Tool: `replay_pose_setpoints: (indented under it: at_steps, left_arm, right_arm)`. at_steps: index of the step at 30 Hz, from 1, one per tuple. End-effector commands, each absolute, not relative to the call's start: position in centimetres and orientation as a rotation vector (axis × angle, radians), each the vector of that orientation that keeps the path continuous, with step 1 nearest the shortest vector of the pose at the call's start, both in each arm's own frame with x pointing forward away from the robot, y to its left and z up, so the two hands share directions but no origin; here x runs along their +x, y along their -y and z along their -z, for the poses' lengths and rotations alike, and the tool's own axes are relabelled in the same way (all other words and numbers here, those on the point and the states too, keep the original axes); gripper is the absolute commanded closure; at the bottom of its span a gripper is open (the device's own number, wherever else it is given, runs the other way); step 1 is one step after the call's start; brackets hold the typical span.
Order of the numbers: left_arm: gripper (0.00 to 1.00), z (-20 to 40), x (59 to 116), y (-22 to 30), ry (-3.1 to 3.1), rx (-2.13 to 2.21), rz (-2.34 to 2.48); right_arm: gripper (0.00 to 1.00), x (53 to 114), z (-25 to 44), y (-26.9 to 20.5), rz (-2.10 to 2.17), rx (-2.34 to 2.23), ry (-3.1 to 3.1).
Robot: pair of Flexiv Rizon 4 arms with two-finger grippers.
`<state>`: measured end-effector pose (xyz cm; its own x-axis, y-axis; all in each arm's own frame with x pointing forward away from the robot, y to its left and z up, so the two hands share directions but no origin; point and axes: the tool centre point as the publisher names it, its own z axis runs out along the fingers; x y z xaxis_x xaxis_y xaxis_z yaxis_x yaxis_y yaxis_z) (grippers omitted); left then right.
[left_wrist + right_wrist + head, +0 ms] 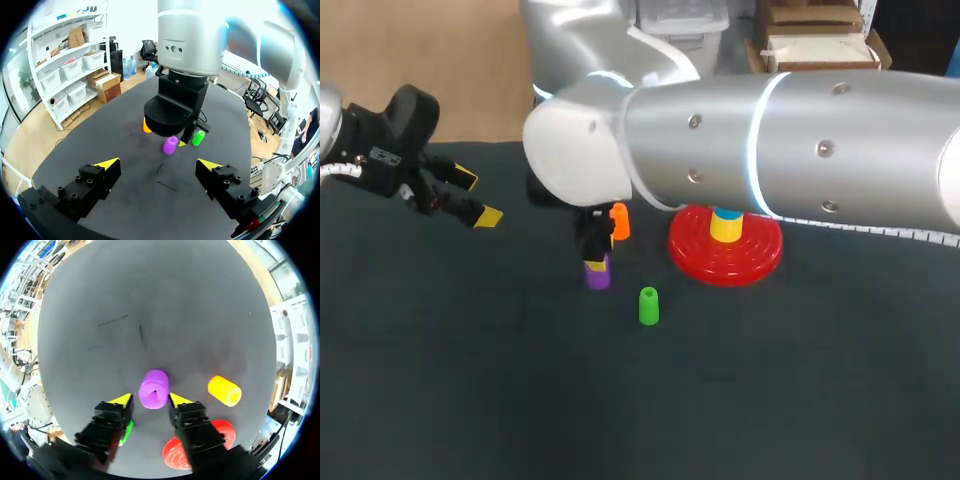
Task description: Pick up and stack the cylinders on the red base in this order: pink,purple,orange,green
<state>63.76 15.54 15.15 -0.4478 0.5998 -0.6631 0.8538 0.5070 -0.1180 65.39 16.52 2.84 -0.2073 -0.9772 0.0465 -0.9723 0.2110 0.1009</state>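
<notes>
A purple cylinder (pixel 153 388) stands upright on the dark table between the yellow tips of my right gripper (pixel 150 401), which close on it from both sides. From the head view my right gripper (pixel 595 252) comes straight down on the purple cylinder (pixel 597 275). An orange cylinder (pixel 619 221) sits just behind it, and a green cylinder (pixel 648 305) stands in front to the right. The red base (pixel 725 255) carries a yellow peg with a blue top. No pink cylinder shows. My left gripper (pixel 480 198) hangs open over the table's back left, holding nothing.
My right arm's thick silver links (pixel 790 140) cross above the table's back right and hide part of the base. In the left wrist view the purple cylinder (pixel 170 145) and green cylinder (pixel 198 138) lie ahead of my left gripper (pixel 159 167).
</notes>
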Motion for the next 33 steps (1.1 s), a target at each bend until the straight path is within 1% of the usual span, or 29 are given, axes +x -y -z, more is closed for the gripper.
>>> replay_pose_setpoints:
  at_steps: [1,6,12,16,22,28,33]
  left_arm:
    - [0.00,-15.1,64.0,-15.5,-2.202,1.190,0.601]
    - [0.00,-15.1,64.0,-15.5,-2.202,1.190,0.601]
    - [0.00,-15.1,64.0,-15.5,-2.202,1.190,0.601]
    - [0.00,-15.1,64.0,-15.5,-2.202,1.190,0.601]
    - [0.00,-15.1,64.0,-15.5,-2.202,1.190,0.601]
    - [0.00,-15.1,64.0,-15.5,-2.202,1.190,0.601]
    - [0.00,-15.1,64.0,-15.5,-2.202,1.190,0.601]
  right_arm:
    - [1.00,64.9,-3.1,-16.1,0.046,1.917,2.408]
    - [1.00,65.3,-5.4,-16.2,0.038,1.946,2.460]
    - [1.00,66.3,-10.9,-14.8,0.040,1.981,2.535]
    - [1.00,67.4,-15.3,-12.2,-0.010,1.938,2.616]
    - [1.00,69.4,-20.2,-6.7,-0.061,1.751,2.788]
    - [1.00,70.0,-22.2,-1.6,-0.025,1.542,2.920]
    - [1.00,69.3,-22.7,0.7,0.019,1.454,2.966]
